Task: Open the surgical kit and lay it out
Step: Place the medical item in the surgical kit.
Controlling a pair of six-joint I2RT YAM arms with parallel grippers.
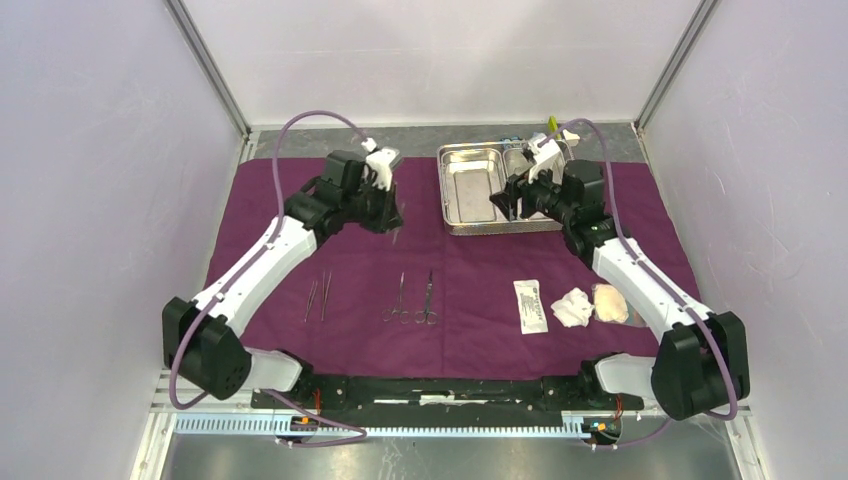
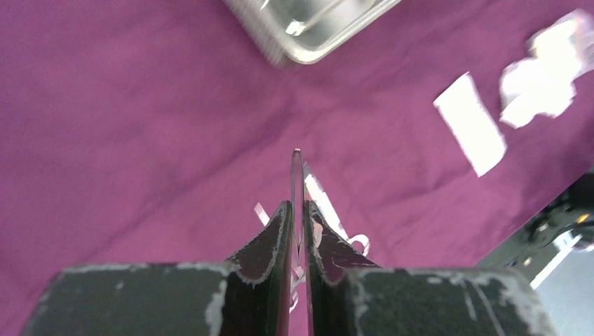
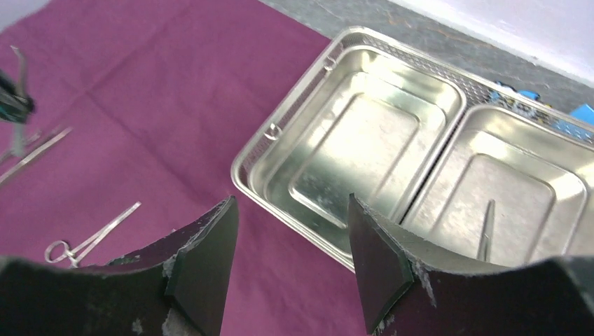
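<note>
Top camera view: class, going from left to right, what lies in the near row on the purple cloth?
left tweezers → right tweezers → left scissor-handled clamp → right scissor-handled clamp → white packet → white gauze pad → tan pad

The white flat packet (image 1: 531,305) bears dark print, too small to read.
</note>
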